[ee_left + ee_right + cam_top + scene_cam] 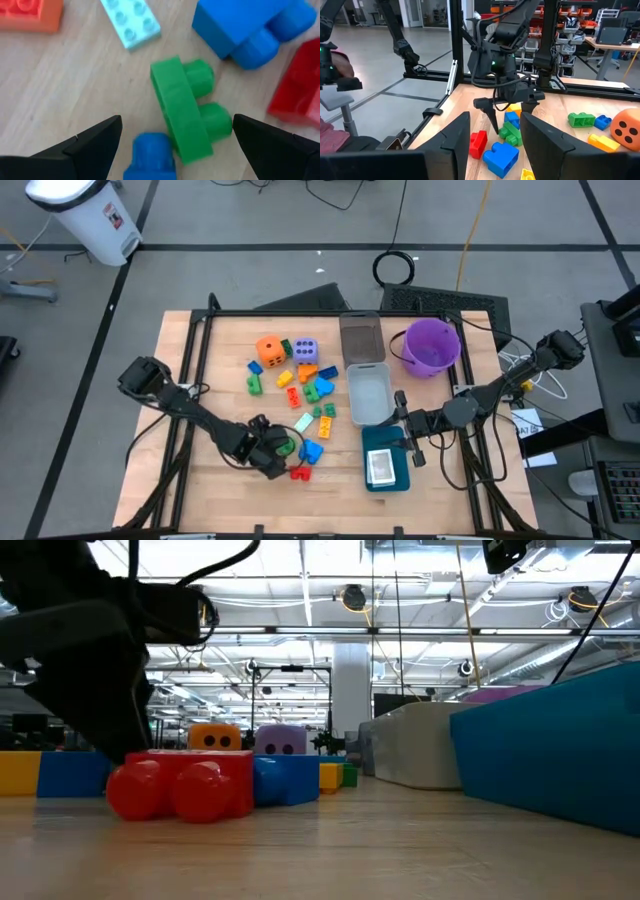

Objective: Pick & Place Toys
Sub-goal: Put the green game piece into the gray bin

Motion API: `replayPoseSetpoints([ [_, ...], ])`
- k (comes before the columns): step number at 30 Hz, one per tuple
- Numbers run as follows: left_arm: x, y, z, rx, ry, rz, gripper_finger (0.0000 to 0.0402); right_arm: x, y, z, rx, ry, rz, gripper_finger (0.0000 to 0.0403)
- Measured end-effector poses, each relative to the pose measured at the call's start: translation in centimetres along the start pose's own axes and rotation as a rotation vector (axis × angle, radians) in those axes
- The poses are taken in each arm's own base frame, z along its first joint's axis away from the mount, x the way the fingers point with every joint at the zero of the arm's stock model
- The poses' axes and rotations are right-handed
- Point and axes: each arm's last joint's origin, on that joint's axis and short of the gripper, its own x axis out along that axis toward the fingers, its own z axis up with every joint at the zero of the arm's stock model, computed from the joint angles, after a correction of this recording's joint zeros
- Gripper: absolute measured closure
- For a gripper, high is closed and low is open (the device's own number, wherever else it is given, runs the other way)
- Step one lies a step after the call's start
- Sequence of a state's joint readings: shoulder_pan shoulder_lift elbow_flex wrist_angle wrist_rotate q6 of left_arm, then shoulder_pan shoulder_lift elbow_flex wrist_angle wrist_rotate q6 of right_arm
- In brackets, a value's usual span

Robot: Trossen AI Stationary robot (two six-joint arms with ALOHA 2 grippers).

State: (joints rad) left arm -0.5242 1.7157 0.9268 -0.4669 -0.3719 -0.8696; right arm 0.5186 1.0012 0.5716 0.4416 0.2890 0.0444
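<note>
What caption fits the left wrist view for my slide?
Open left end effector poised over a green block lying on the wooden table, with blue block, red block and pale teal block nearby.

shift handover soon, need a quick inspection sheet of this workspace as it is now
surface: wooden table, bare around its edges
job's things: toy blocks in a loose pile mid-table; orange die and lavender die at the far side; green block on its side
clutter: purple bucket, teal tray holding a card, two clear bins
claws: left claw open, straddling the green block; right claw partly open, holding nothing, beside the teal tray
cables: run along both arms, loops on the floor
surroundings: white bin on the floor
</note>
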Motion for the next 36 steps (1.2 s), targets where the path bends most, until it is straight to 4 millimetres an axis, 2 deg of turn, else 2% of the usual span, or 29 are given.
replayPoseSetpoints([
  [10,0.8,-0.1,0.1,0.092,0.041,-0.036,0.0019,0.0,0.0,0.0,0.000,-0.001,-0.001,0.0257],
  [13,1.1,-0.2,0.1,0.108,0.034,-0.046,0.0048,0.0,0.0,0.0,-0.002,0.000,-0.002,0.0257],
  [20,1.6,-0.2,0.4,0.064,0.022,-0.044,0.0150,0.0,0.0,0.0,0.001,0.004,-0.002,0.0257],
  [23,1.6,-0.2,0.4,0.064,0.021,-0.042,0.0175,0.0,0.0,0.0,0.002,0.003,-0.002,0.0257],
  [36,1.6,-0.1,0.5,0.127,0.024,-0.041,0.0188,0.0,0.0,0.0,0.002,0.003,-0.002,0.0257],
])
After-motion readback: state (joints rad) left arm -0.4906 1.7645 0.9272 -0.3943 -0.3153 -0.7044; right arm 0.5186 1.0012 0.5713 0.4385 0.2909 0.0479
